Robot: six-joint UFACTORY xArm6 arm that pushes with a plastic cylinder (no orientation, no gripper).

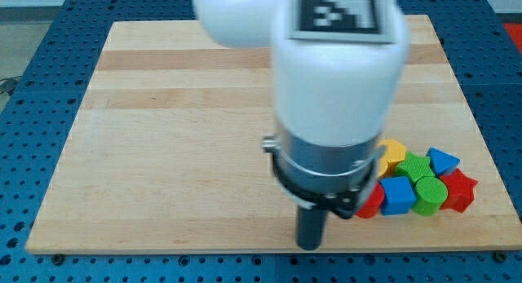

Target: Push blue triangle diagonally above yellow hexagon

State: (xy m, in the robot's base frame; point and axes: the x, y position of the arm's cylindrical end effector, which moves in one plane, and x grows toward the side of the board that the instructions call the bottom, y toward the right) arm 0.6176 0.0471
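blocks sit bunched together near the lower right corner of the wooden board (163,152), and the arm (334,87) hangs right in front of them from where i stand. its big white body fills the middle of the view and carries a black-and-white marker (338,7) on top. below the white part comes a grey collar, then the dark rod, and my tip (309,245) reaches the board close to the view's bottom edge, to the view's left of the cluster and apart from it. this arm has no claw, only the rod, so nothing spreads or pinches.

the blue triangle (443,161) lies at the upper right of the bunch, its point toward the view's top. the yellow hexagon (392,154) is to its left, partly hidden by the arm's collar, with a green block (415,166) wedged between the two. so the triangle is level with the hexagon, near it, not touching it as far as i can tell. under them runs a second row: a red block (372,203) poking out from behind the arm, a blue cube (397,195), a green cylinder (429,194), and a red star (459,190) at the far right. these pieces press against one another. around the board the blue table (33,63) shows its rows of small holes.
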